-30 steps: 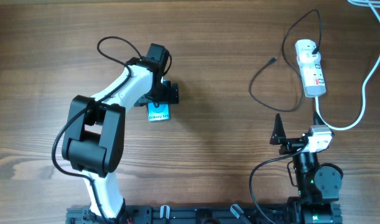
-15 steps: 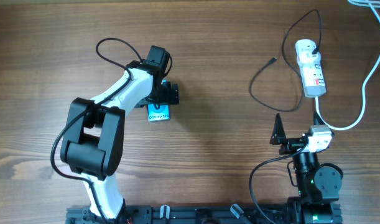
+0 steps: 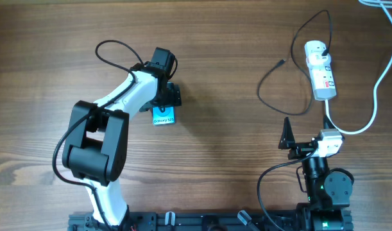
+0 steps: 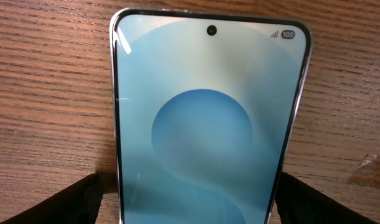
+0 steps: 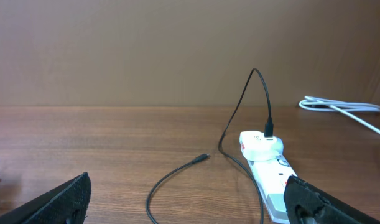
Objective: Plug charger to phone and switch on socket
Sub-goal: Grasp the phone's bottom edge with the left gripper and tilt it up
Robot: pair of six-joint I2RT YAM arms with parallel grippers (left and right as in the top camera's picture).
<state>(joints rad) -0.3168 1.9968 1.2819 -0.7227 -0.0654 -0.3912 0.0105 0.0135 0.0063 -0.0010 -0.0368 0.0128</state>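
Note:
The phone (image 3: 163,117) lies flat on the wooden table, screen up; in the left wrist view (image 4: 208,93) it fills most of the frame. My left gripper (image 3: 166,101) is low over its middle, and in the left wrist view (image 4: 190,202) the jaws are open and straddle the phone's sides closely: the right finger (image 4: 314,202) is at its edge, the left finger (image 4: 65,202) a little apart. The charger cable (image 3: 267,96) loops on the table, its connector tip (image 3: 282,62) lying free, also seen in the right wrist view (image 5: 203,157). The socket (image 3: 319,70) lies at the far right. My right gripper (image 3: 289,138) is wide open and empty, near of the cable.
A thick white cord (image 3: 375,83) runs from the socket's near end out to the far right corner. A white adapter (image 5: 262,140) sits plugged in the socket's far end (image 5: 273,180). The left arm's own black cable (image 3: 115,50) arcs over the table.
My left gripper's jaws have narrowed slightly around the phone. The phone, the cable and the right arm have not moved.

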